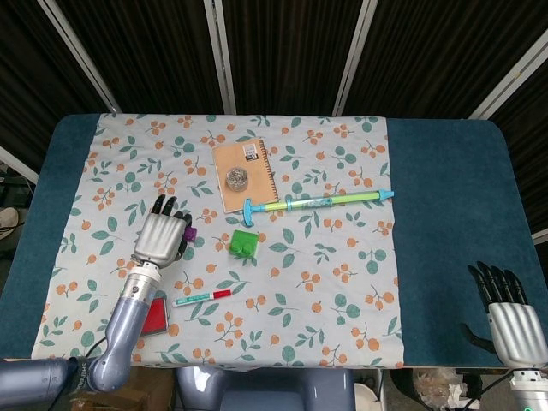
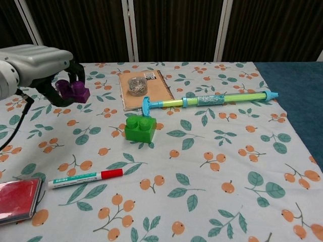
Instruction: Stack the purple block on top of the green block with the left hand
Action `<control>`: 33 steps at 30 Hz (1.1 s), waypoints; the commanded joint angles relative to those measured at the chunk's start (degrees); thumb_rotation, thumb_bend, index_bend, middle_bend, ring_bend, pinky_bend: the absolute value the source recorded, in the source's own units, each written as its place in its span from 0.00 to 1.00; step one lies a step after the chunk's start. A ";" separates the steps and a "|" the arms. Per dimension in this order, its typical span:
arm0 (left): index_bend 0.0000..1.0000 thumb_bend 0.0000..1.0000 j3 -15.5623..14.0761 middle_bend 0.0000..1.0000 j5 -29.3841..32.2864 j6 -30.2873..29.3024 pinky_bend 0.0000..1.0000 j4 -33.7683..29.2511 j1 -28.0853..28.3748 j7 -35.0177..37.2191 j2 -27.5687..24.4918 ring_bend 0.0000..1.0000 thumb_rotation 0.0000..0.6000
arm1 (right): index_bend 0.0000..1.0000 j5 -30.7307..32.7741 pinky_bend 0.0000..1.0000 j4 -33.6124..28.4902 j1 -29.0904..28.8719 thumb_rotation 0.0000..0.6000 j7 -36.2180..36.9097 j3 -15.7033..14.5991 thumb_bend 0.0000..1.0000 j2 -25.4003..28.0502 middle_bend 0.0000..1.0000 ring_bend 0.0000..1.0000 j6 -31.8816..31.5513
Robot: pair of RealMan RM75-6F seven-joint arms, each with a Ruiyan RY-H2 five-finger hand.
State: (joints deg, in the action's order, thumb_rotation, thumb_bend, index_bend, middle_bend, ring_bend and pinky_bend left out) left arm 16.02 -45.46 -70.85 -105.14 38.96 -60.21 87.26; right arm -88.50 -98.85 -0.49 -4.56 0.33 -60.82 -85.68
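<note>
Left hand (image 2: 43, 68): grips purple block (image 2: 73, 91), raised left of green block (image 2: 140, 128); Right hand (image 1: 510, 318): empty, fingers extended, table edge.

**Open cloth between the raised block and its target**

The left hand (image 2: 38, 63) holds the purple block (image 2: 73, 91) above the desk (image 1: 445, 188), left of the green block (image 2: 140, 128). Bare cloth lies between them. Just beyond the green block, the notebook (image 2: 146, 91) and the long blue-green tube (image 2: 212, 99) crowd the far side. The red-capped pen (image 2: 86, 177) and red case (image 2: 17, 199) lie nearer, well apart from it.
</note>
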 commanded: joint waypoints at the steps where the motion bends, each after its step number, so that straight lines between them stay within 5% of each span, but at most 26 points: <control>1: 0.43 0.48 -1.21 0.42 1.47 -0.49 0.08 0.77 1.78 -1.76 1.92 0.10 1.00 | 0.00 0.06 0.00 0.03 -0.03 1.00 0.33 0.02 0.22 0.18 0.06 0.00 0.09; 33: 0.42 0.48 -0.90 0.41 4.08 -0.31 0.08 15.18 12.50 -0.82 17.42 0.10 1.00 | 0.00 1.66 0.00 0.57 -0.75 1.00 -0.39 0.51 0.22 -0.50 0.06 0.00 1.66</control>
State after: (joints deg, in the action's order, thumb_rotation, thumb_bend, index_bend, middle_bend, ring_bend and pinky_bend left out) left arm 15.17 -41.51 -71.37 -90.24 51.18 -61.14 104.31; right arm -86.86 -98.29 -1.24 -4.96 0.84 -61.31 -84.03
